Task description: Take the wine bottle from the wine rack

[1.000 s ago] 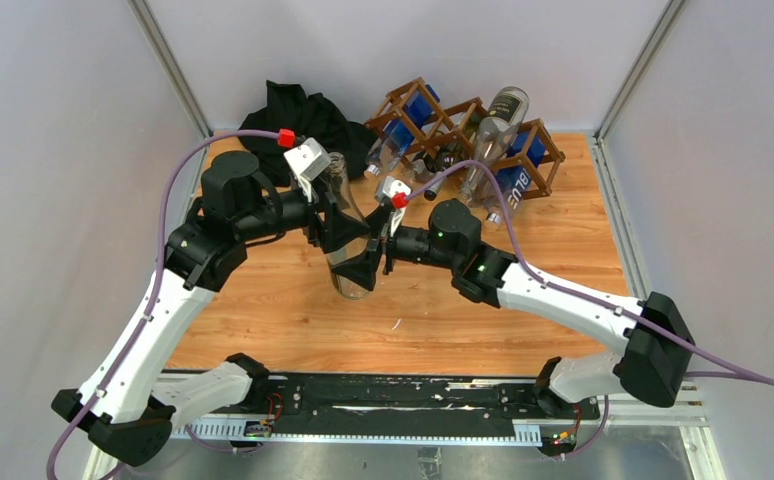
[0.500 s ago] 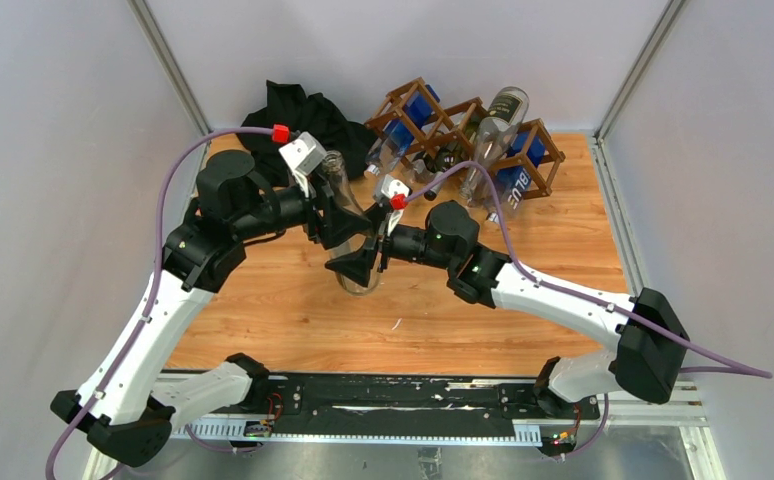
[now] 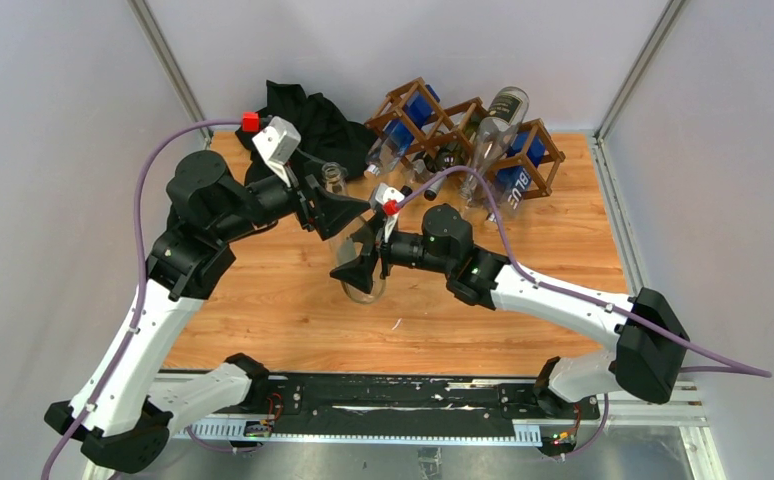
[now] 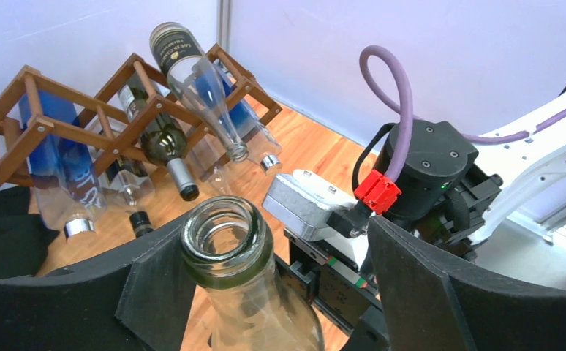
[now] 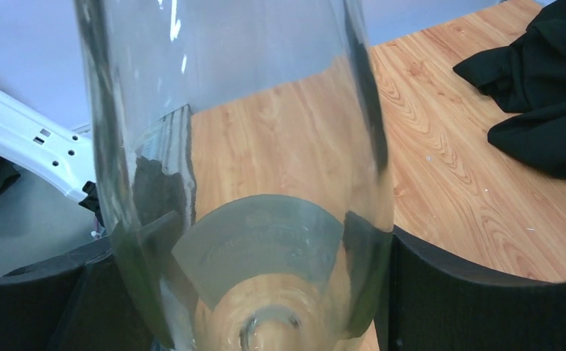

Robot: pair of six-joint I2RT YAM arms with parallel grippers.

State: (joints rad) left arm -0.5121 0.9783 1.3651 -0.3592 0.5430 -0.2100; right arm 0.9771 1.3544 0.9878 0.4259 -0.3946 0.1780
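Clamping the wine bottle (image 3: pixel 333 180) low on its body, the right claw (image 3: pixel 363 262) has both fingers pressed on the glass; the right wrist view (image 5: pixel 243 146) shows a dark pad on each side. The left claw (image 3: pixel 348 215) is released. In the left wrist view one finger (image 4: pixel 156 285) touches the neck, while the other finger (image 4: pixel 426 292) stands well apart from it.

The bottle is off the wine rack (image 3: pixel 463 135), over the middle of the table (image 3: pixel 563 250), between the two claws. It is clear glass, uncapped and roughly upright. Its long axis leans so that the open mouth points up and toward the far left, with the base toward the near side.

Hard to read:
- From above, the claws cover the bottle's midsection.
- Can't tell whether its base touches the table.
- The left wrist view cuts the bottle (image 4: pixel 243 307) off below the shoulder.
- The right wrist view loses the neck out of frame, and the glass distorts the base.

The rack stands at the far edge (image 4: pixel 119 102) with several bottles in its cells, overlapping and hard to separate. A clear bottle (image 3: pixel 503 110) sticks up base-high, and a dark bottle (image 4: pixel 159 142) has its neck toward the table. A black cloth (image 3: pixel 303 115) lies left of the rack.
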